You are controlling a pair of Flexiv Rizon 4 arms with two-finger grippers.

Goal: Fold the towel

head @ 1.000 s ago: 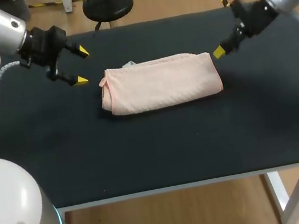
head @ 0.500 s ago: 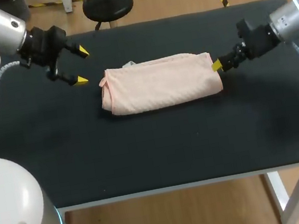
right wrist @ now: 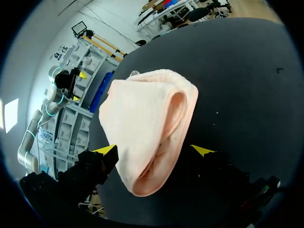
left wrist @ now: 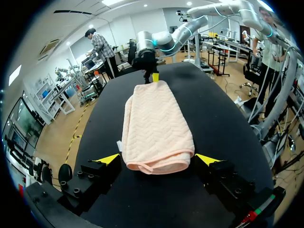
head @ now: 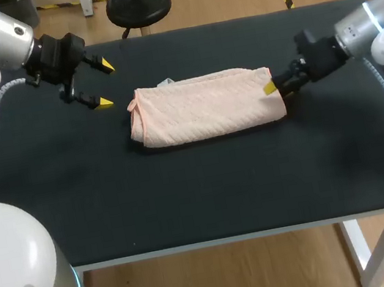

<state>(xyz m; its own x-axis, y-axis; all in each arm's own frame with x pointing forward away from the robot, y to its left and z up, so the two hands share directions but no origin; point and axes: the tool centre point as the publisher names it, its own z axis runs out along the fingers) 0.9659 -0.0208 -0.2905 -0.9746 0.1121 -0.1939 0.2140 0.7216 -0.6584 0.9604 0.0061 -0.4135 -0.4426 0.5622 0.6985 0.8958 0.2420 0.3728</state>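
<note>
At our right end effector (head: 272, 89) several things may go wrong. If it closes at this height, we think it may pinch only the upper layer of the towel (head: 204, 106), or else the whole thick bundle. In both cases the fold would open or drag instead of turning over. One finger seems low and close to the worktop (head: 209, 200), so pressing further down could scrape the black surface. A pull to the left with a weak grip could also slide the whole towel, because nothing holds its other end.

The fingers of this end effector stand wide apart. In the right wrist view the right end of the towel lies between them. One tip looks to be against the cloth, but the other is clearly apart from it, so it holds nothing.

Our left end effector (head: 105, 85) is also wide open and empty. It hangs near the left end of the towel, a little to the far side, and does not touch it.

The towel is pink and already folded into a long thick band. It lies left to right in the middle of the worktop. Its left end shows a rounded folded edge, and a small white tag (head: 165, 83) sticks out at the far edge.
</note>
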